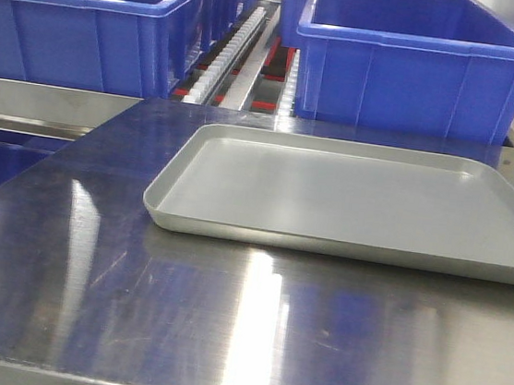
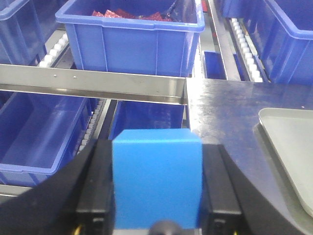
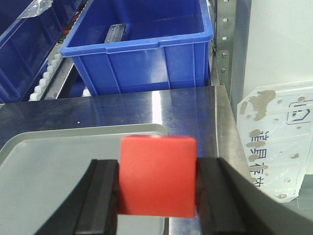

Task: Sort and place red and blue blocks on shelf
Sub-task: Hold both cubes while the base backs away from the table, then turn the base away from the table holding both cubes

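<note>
In the left wrist view, the left end effector (image 2: 156,188) pinches the blue block (image 2: 156,181) squarely, one black finger (image 2: 95,196) pressed to each side face. The block hangs off the bench's left edge, in front of the shelf's lower tier. In the right wrist view, the right end effector (image 3: 157,183) likewise grips the red block (image 3: 157,176) between its black pads. It holds the block above the far right corner of the grey tray (image 3: 49,166).

The tray lies flat on the bench (image 1: 176,332) toward its right side – shallow, with a raised rim and rounded corners. The bench top is shiny steel streaked with blue reflections. A white printed sheet (image 3: 279,142) leans just off its right edge.

Beyond the bench stands the shelf (image 2: 93,83). A brushed-steel rail runs across it, and white rollers (image 1: 236,46) run back between the rows. A perforated upright rises at the right. Large blue bins (image 1: 409,80) fill its tiers – one upper bin (image 2: 132,44) holds red items (image 2: 127,14), and a bin on the lower tier sits just behind the blue block.
</note>
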Motion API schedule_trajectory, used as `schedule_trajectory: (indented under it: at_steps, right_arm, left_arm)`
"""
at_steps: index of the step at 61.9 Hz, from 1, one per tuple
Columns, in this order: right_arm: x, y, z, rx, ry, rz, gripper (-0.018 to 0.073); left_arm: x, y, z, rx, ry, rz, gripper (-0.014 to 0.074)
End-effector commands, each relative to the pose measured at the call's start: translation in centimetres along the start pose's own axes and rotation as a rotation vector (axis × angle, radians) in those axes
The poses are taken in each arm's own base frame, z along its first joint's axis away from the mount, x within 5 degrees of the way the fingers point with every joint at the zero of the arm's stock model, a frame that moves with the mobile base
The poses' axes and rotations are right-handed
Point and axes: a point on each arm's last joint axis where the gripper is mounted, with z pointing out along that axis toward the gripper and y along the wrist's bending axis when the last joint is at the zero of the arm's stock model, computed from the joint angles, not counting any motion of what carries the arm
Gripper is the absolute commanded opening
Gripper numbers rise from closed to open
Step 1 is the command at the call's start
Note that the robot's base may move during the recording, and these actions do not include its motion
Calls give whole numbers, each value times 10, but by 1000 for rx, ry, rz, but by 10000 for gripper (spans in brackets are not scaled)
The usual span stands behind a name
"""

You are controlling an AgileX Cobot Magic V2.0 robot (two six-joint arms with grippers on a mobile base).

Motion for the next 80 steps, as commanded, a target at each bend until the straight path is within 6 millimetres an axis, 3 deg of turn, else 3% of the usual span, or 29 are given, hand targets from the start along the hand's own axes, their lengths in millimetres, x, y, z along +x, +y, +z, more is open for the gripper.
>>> schedule_trajectory:
  at_steps: [1,80]
  right_arm:
    - [-18,4,-4,-26,-120,-17,59]
    - [-18,4,-4,-26,-120,-17,59]
  left_arm:
    - [-16,-3,-2,31,-101,3,127]
    - [-16,-3,-2,31,-101,3,127]
